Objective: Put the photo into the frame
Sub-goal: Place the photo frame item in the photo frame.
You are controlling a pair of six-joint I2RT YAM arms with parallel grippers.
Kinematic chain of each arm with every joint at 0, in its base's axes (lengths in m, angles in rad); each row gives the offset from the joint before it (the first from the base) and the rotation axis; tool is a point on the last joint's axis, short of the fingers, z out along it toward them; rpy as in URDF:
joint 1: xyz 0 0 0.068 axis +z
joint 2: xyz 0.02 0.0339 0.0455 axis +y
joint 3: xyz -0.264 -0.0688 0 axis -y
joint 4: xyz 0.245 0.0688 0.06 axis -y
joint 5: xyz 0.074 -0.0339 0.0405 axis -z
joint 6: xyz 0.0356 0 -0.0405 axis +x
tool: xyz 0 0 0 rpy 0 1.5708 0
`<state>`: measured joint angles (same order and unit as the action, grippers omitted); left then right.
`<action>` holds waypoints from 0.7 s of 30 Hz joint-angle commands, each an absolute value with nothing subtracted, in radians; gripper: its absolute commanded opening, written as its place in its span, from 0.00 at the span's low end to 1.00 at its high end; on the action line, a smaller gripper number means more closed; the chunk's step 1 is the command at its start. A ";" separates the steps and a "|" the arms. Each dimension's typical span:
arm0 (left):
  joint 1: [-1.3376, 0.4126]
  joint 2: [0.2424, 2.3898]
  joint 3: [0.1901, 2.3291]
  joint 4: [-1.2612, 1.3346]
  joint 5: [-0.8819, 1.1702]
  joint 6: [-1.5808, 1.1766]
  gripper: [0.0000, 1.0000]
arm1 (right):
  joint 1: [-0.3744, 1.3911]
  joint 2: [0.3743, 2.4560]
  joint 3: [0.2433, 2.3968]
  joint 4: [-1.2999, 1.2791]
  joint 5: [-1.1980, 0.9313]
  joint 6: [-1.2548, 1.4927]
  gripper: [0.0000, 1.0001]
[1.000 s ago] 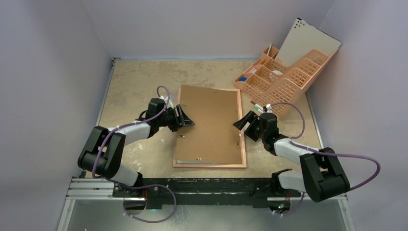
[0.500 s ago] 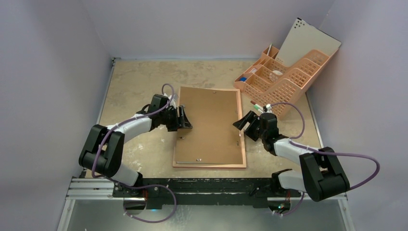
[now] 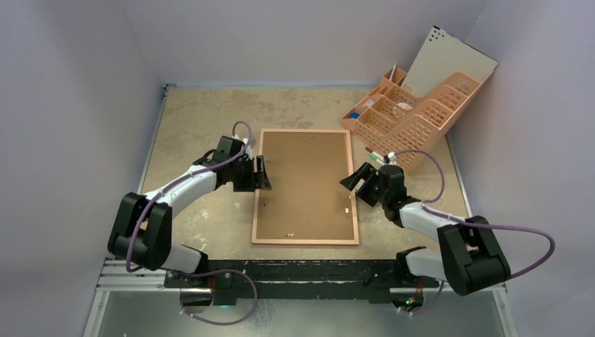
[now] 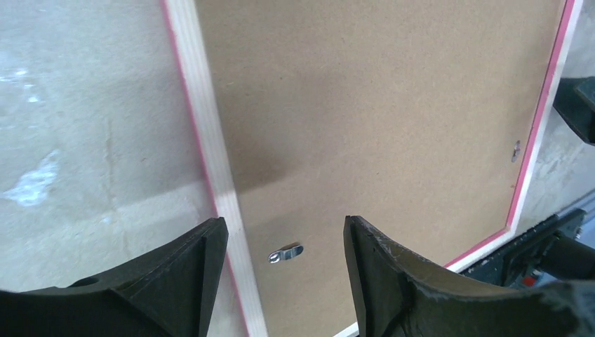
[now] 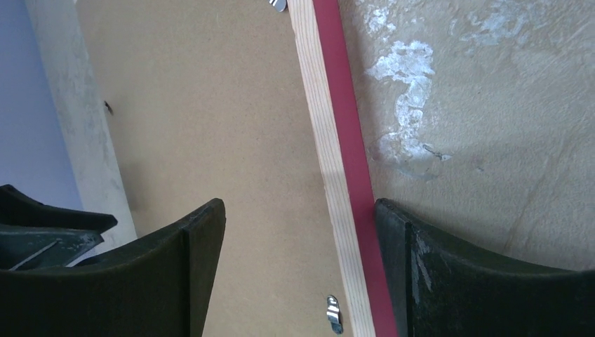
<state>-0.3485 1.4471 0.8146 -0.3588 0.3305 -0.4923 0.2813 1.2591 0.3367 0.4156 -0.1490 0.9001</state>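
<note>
The frame (image 3: pixel 305 242) lies face down mid-table, its pale wood reverse and pink edge showing. A brown backing board (image 3: pixel 305 186) sits flat inside it. The photo is hidden. My left gripper (image 3: pixel 262 173) hovers open over the frame's left rail (image 4: pixel 203 126), its jaws (image 4: pixel 284 232) straddling a small metal tab (image 4: pixel 285 253) on the backing board (image 4: pixel 365 105). At the right rail (image 5: pixel 330 140) my right gripper (image 3: pixel 356 179) also stands open; its jaws (image 5: pixel 300 210) span the rail and another tab (image 5: pixel 334 312). Neither holds anything.
A peach plastic organiser (image 3: pixel 414 116) stands at the back right with a white board (image 3: pixel 449 63) leaning behind it. Pens (image 3: pixel 375 154) lie by its near corner, close to my right gripper. Walls close in on the left, back and right.
The backing board, askew on the frame a second ago, now lies square inside it. My left gripper has drawn back to the left rail and opened wider. The right arm has barely moved.
</note>
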 commanded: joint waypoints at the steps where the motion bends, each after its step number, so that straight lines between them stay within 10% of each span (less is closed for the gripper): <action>1: -0.348 1.362 0.834 -0.401 0.213 -0.476 0.64 | 0.289 1.200 0.362 0.288 -0.093 0.869 0.79; 10: -0.348 1.293 0.679 -0.295 0.185 -0.594 0.62 | 0.288 1.075 0.428 0.189 0.015 0.823 0.78; 16: -0.348 1.274 0.625 -0.271 0.136 -0.619 0.28 | 0.289 1.072 0.422 0.185 0.012 0.824 0.78; 21: -0.348 1.272 0.627 -0.270 0.120 -0.616 0.23 | 0.289 1.082 0.397 0.203 0.008 0.829 0.78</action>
